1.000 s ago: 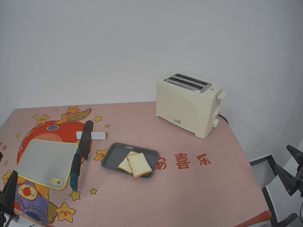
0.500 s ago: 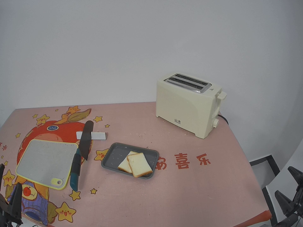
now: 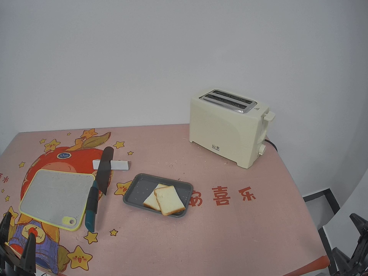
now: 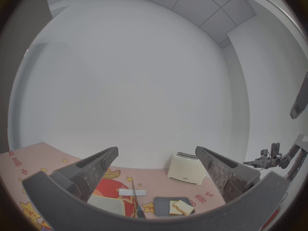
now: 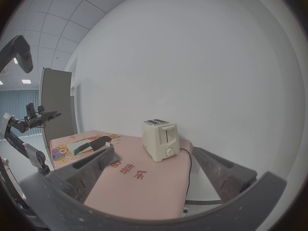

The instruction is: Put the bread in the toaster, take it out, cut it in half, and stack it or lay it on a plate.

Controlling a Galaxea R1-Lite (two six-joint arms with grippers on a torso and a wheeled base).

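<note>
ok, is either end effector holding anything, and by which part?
Nothing is held. The left end effector and right end effector are both open and empty; the bread lies on the tray.

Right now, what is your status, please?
Left gripper, right gripper: open, empty. Two bread slices overlap on grey tray. Toaster slots empty. Knife lies apart, by cutting board.

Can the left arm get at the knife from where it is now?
Probably yes. The open left pincer sits by the table's near left corner; only the flat cutting board lies between it and the knife, nothing upright.
</note>
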